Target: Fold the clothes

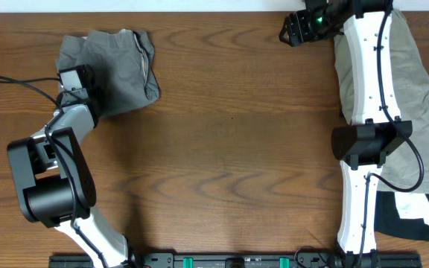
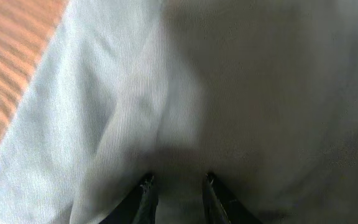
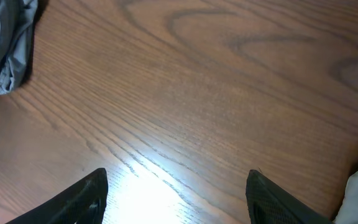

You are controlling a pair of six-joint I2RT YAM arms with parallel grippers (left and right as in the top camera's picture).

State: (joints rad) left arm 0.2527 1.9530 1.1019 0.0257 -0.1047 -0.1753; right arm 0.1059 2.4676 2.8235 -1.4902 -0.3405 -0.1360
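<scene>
Shorts (image 1: pixel 118 63) of mid-grey cotton lie crumpled at the far left of the wooden tabletop (image 1: pixel 229 149), bunched into a rough heap with a stitched seam showing along the right edge. The left end effector (image 1: pixel 73 80) sits on the heap's left side. From its wrist camera pale wrinkled fabric fills nearly the whole view. The two dark fingertips (image 2: pixel 146 190) stand a little apart and press down into it, and cloth lies in the narrow gap between them. Whether they are actually gripping that cloth, I cannot tell.

The right arm reaches up the right side to the far edge. There the right end effector (image 1: pixel 298 28) hangs over bare wood with its fingers (image 3: pixel 92 196) spread wide and nothing between them. Its camera looks leftward across the grain and catches the grey shorts in the far left corner and a strip of beige cloth at the right edge.

That cloth is the khaki-beige pair (image 1: pixel 423 112), which lies spread and creased along the right side, partly beneath the right arm. At the near right corner sits a black and white garment (image 1: pixel 408 219), touching the beige pair's near edge.
</scene>
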